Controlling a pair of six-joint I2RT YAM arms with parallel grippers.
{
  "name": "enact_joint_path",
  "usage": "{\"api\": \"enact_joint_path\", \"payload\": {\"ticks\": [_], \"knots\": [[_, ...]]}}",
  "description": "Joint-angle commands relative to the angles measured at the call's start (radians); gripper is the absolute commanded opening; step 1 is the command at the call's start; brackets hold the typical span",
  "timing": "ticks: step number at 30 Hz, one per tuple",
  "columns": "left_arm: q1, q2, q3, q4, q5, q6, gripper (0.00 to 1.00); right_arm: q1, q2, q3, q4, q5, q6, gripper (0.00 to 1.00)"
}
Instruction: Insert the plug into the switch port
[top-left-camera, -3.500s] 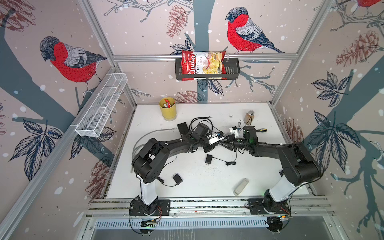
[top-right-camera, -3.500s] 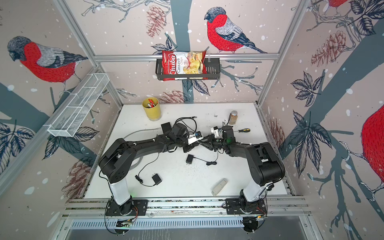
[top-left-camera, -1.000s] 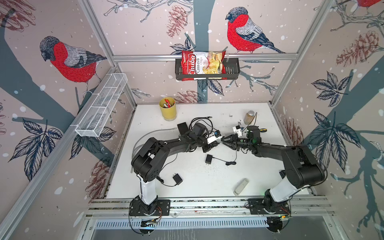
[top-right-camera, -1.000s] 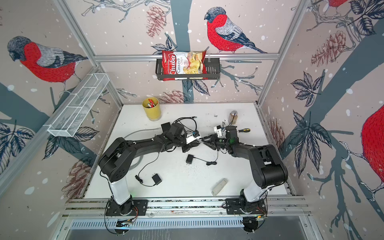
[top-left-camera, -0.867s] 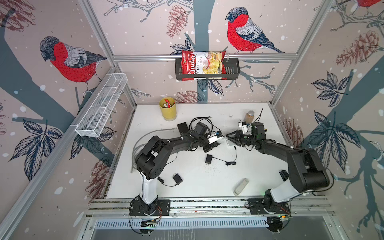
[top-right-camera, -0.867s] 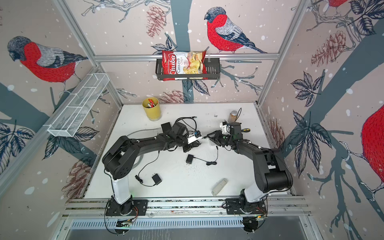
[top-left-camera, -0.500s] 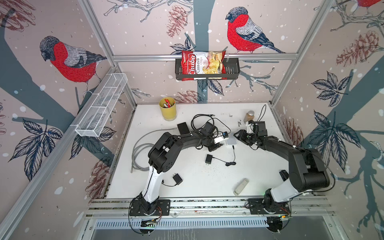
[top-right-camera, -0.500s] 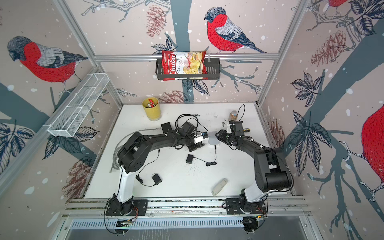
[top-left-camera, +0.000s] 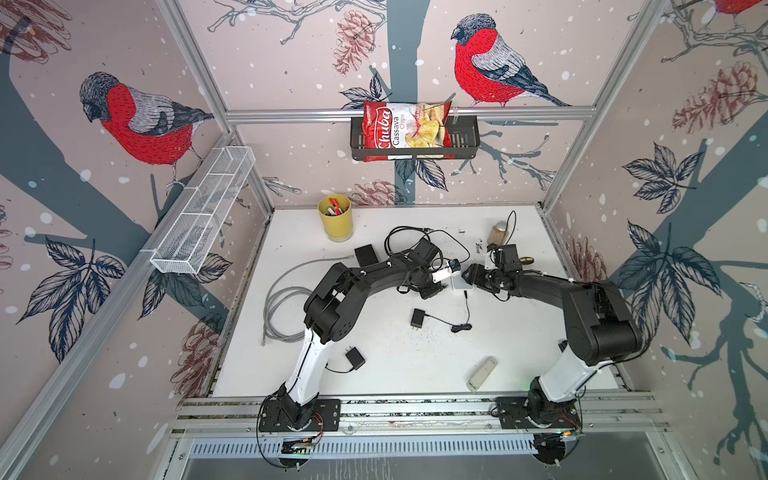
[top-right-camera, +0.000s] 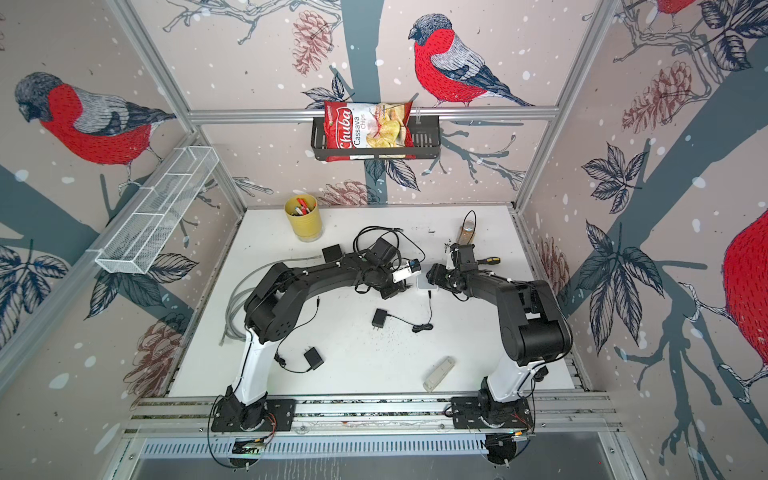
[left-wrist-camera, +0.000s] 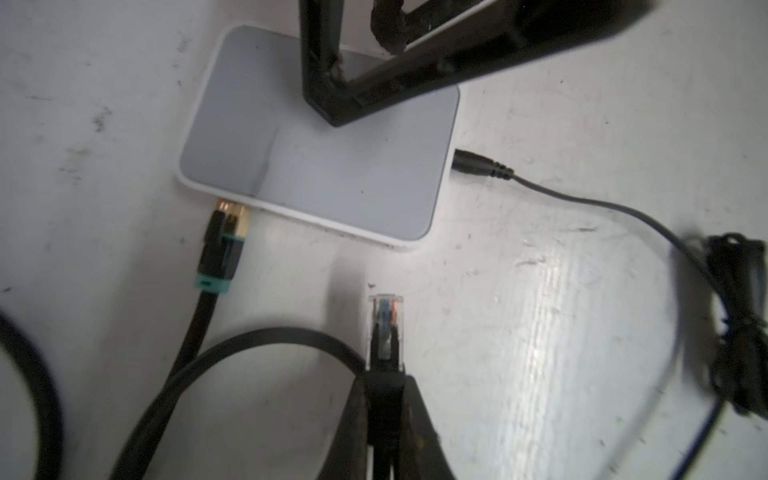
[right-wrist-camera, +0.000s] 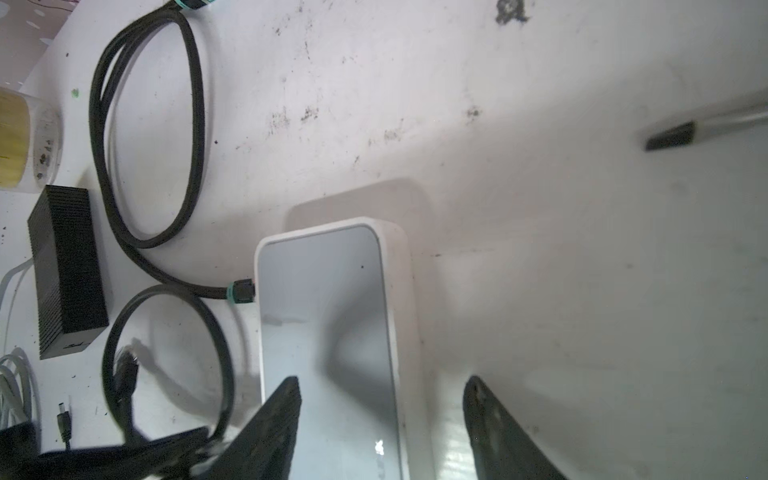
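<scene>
Your left pincer (left-wrist-camera: 384, 386) clenches the plug (left-wrist-camera: 386, 320), tip near the switch (left-wrist-camera: 316, 166) but apart; your right pincer (right-wrist-camera: 382, 390) hangs released over the switch on the desk (left-wrist-camera: 540, 291)

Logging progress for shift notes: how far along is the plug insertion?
Done: the left gripper is shut on the clear plug; a teal plug sits in the switch. In hand: the clear plug points at the port side, short of it; the open right gripper hangs over the switch. Left: seating it in a port.
</scene>
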Motion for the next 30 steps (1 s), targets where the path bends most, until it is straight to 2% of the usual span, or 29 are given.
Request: {"api": "enact_joint_path", "payload": {"ticks": [1,6,12,22,30], "knots": [[0.005,-0.086,-0.032,0.001,-0.072,-0.022,0.00,0.001,0.008,0.009,0.025,0.010,-0.018,0.64],[0.012,-0.128,-0.054,0.058,-0.176,0.026,0.00,0.006,0.010,0.004,0.037,-0.011,-0.012,0.64],[0.013,-0.038,-0.025,0.132,-0.232,0.140,0.02,0.006,0.011,-0.007,0.051,-0.043,-0.008,0.64],[0.012,0.034,-0.005,0.089,-0.033,0.200,0.04,0.003,0.036,0.027,0.019,-0.087,-0.039,0.66],[-0.002,0.105,0.061,0.011,0.027,0.248,0.05,0.003,0.068,0.027,0.001,-0.088,-0.076,0.62]]}}
